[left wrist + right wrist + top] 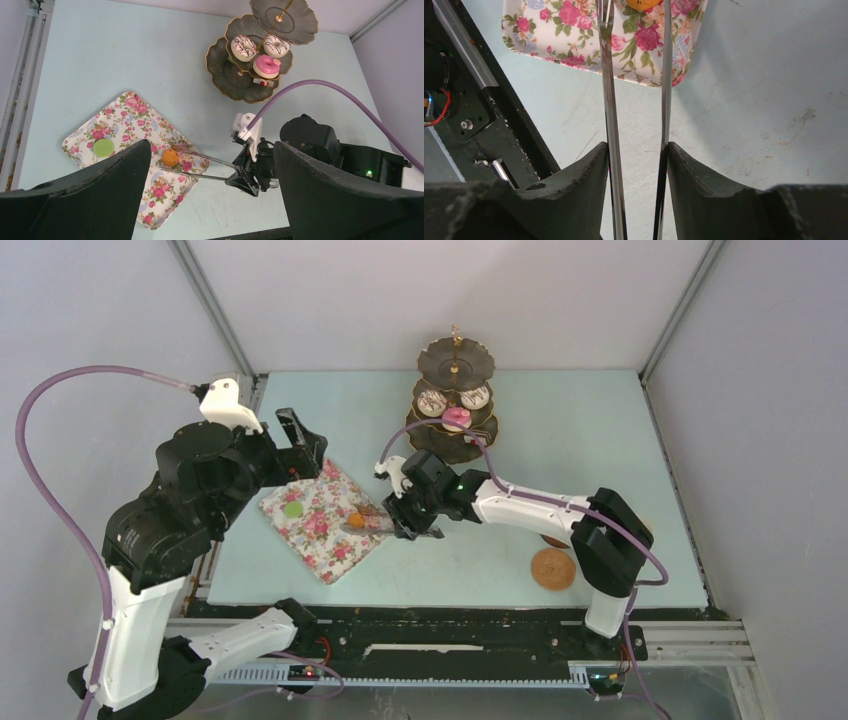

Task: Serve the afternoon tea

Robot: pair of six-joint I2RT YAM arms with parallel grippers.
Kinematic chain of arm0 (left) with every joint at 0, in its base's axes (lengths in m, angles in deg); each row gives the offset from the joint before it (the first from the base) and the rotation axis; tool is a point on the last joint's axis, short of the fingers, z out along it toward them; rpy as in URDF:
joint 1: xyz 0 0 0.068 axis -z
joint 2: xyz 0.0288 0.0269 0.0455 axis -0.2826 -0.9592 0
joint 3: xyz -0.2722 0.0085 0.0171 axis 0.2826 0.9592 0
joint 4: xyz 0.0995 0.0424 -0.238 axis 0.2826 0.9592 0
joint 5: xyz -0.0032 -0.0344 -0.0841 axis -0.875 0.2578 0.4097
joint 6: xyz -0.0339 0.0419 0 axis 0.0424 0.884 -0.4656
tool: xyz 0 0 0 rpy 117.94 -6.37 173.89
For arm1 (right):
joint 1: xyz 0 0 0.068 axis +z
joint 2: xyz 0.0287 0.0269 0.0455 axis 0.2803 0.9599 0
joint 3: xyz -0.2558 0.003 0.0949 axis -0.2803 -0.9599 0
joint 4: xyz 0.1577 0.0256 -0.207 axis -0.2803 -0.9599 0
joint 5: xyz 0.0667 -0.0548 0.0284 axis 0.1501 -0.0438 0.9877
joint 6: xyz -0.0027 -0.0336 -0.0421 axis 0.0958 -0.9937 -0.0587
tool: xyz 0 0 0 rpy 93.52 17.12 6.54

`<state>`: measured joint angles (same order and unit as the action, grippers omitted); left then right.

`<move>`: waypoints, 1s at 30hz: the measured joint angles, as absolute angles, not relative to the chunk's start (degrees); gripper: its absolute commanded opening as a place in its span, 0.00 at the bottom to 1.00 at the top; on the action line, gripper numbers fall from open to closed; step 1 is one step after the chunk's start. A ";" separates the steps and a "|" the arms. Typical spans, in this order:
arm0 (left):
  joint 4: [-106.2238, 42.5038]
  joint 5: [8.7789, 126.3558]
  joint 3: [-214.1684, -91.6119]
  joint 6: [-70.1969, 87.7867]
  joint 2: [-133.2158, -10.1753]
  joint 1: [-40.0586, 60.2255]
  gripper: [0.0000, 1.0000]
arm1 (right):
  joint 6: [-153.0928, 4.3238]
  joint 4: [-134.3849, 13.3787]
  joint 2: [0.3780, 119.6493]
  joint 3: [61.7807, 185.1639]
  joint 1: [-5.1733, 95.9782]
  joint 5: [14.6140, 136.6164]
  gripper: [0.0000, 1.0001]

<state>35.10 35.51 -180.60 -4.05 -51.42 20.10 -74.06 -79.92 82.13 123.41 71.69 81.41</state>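
A round brown coaster (553,568) lies by the near edge of the pale blue bench (600,440), toward the right corner. A bit farther in, the right gripper (637,150) squeezes the long grey metal tongs (666,90). The tong tips sit on both sides of a small orange toy cake (170,157) on the flower-print tray (125,112) near the left edge. A flat green round piece (103,147) lies there too. The left gripper (211,147) hangs over the left edge, spread wide, holding nothing. At the far edge, a dark three-tier cake stand (225,75) carries two white doughnuts (244,47) and one pink doughnut (266,66).
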 measured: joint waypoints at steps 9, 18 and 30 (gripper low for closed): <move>35.10 35.51 -180.60 -4.03 -51.42 20.12 1.00 | -74.11 -79.92 83.73 123.43 71.80 81.49 0.49; 35.10 35.51 -180.60 -4.03 -51.42 20.18 1.00 | -74.24 -80.33 84.10 123.43 72.46 80.79 0.42; 35.10 35.51 -180.60 -4.03 -51.42 20.21 1.00 | -73.21 -81.25 84.10 123.43 72.55 81.80 0.32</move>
